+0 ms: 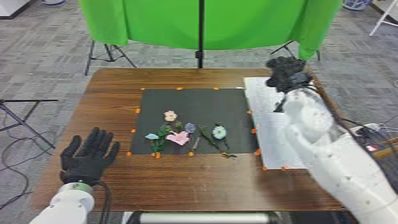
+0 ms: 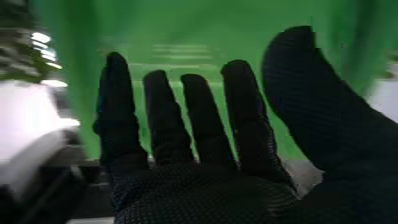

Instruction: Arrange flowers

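Head view: five flower heads, mostly toward the near side of the black mat point(image 1: 173, 97): pale pink flower point(image 1: 170, 115), farthest; pink flower point(image 1: 178, 138), near and central; small light-blue flower point(image 1: 152, 136), left; grey-blue flower point(image 1: 189, 128); white-blue flower point(image 1: 219, 132), right. Left hand point(image 1: 84, 157), open, at near left. Right hand point(image 1: 286, 75), beyond the far part of the white sheet point(image 1: 271, 125); its outline hard to make out. Step judged: selecting a first stem. Advised: the white-blue flower, approached from the right, pinched low on the stem, lifted straight, petals uncrushed, neighbours undisturbed. Stem crossings indistinct. Right wrist view: right hand released, fingers extended, thumb apart, nothing held; green cloth point(image 2: 187, 30) beyond, partly hidden by the glove.
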Available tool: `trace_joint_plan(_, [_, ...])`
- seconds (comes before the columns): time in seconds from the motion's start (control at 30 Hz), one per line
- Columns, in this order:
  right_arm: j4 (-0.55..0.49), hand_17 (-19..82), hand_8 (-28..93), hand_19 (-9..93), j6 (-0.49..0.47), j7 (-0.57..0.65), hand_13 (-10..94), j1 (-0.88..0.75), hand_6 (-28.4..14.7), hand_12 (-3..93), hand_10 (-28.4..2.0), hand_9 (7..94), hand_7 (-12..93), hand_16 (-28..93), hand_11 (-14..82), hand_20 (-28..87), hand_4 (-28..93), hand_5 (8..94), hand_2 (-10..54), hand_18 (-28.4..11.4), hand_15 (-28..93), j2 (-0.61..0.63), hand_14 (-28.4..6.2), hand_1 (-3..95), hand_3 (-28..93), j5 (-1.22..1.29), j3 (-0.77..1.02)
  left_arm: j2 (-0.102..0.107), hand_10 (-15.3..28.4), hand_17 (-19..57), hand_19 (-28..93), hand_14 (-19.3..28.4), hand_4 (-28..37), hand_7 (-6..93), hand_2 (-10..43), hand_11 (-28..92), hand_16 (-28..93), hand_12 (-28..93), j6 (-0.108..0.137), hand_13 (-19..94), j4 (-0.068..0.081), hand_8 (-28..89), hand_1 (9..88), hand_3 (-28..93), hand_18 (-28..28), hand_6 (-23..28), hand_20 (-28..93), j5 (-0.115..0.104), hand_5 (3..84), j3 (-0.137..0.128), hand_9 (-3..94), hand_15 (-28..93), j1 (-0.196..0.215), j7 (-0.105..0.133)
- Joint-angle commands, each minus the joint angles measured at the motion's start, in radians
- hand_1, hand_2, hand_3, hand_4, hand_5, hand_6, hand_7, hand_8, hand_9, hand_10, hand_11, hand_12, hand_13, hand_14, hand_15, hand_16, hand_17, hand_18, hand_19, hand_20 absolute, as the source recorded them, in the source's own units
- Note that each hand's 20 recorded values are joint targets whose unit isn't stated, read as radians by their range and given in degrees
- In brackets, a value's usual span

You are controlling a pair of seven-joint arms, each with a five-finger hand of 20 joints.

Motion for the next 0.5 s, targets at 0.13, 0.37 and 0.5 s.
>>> trace_joint_plan(0.13, [0.209,22,-14,66,-0.237,-0.009,40,0.063,0.9,10.7,-10.3,43.5,17,15,8.4,26,-28,45.7,-9.5,-20.6,15,-0.052,-10.9,55.5,79,-0.007,0.057,0.002,16.5,-8.1,44,17.4,-27.8,16.0,10.6,31,-10,11,-0.027,31,0.02,-10,31.8,81,14.8,11.7,16,0.001,51.0,0.02,42.3,49,0.014,0.0])
trace_joint_plan(0.37, [0.257,23,-15,64,-0.353,-0.078,44,0.069,2.2,10.7,-9.5,46.2,17,17,8.2,24,-28,48.0,-9.5,-19.4,14,-0.09,-10.5,56.1,75,-0.02,0.073,-0.001,16.5,-8.1,44,17.4,-27.3,16.1,11.6,31,-10,11,-0.003,31,0.018,-10,31.6,82,14.9,11.7,16,-0.01,51.2,0.031,42.4,49,0.007,0.008])
trace_joint_plan(0.5, [0.252,26,-14,67,-0.223,-0.084,61,0.029,3.9,13.5,-8.8,65.6,18,20,11.6,28,-28,62.4,-9.5,-18.8,22,-0.079,-7.9,59.5,68,-0.022,0.059,-0.002,16.7,-8.0,44,17.6,-26.7,16.2,13.0,31,-10,11,0.0,31,0.017,-10,31.2,83,14.9,11.9,16,-0.019,52.2,0.038,42.9,50,0.005,0.01])
